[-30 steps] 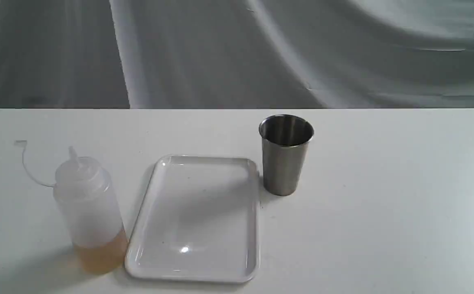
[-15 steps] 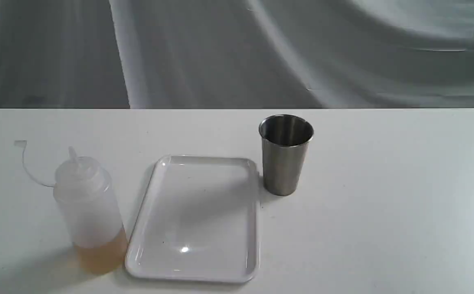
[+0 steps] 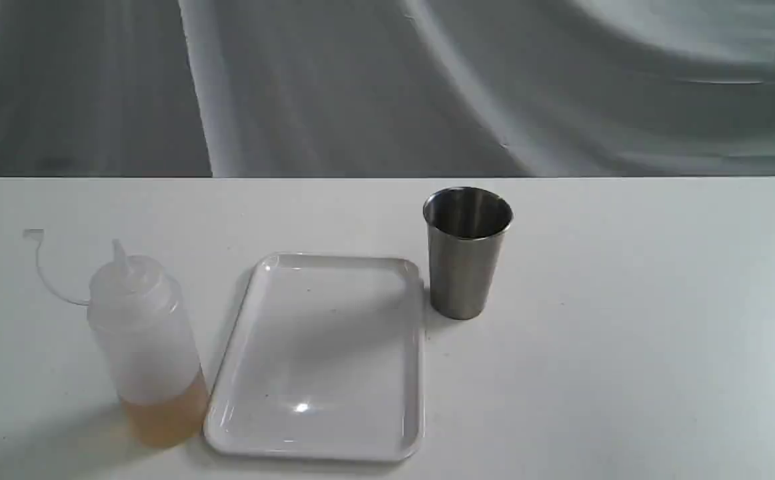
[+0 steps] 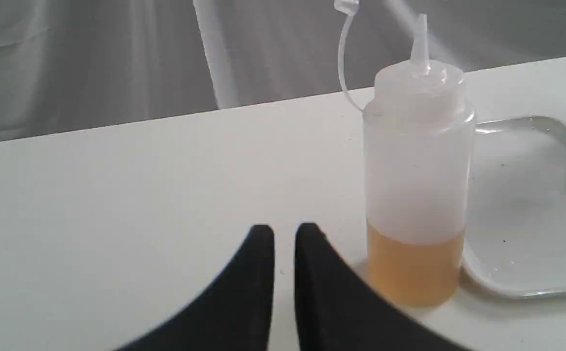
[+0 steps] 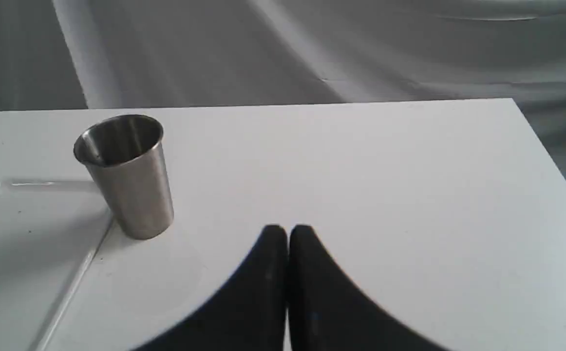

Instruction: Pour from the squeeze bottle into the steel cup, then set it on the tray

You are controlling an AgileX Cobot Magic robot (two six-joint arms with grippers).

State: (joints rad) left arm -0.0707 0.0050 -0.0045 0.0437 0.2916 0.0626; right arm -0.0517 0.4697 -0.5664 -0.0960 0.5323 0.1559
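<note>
The squeeze bottle (image 3: 146, 347) stands upright at the table's front left, amber liquid in its lowest part, cap strap arching off to the left. Just right of it lies the white tray (image 3: 324, 357), with nothing on it. The steel cup (image 3: 465, 252) stands upright off the tray's far right corner. Neither gripper shows in the exterior view. In the left wrist view my left gripper (image 4: 284, 234) is nearly shut and holds nothing, a little short of the bottle (image 4: 417, 165). My right gripper (image 5: 288, 233) is shut on nothing, apart from the cup (image 5: 129, 175).
The white table (image 3: 627, 333) ends at its far edge against a grey draped cloth (image 3: 387, 87). The table's right corner (image 5: 514, 102) shows in the right wrist view. Bare tabletop lies right of the cup.
</note>
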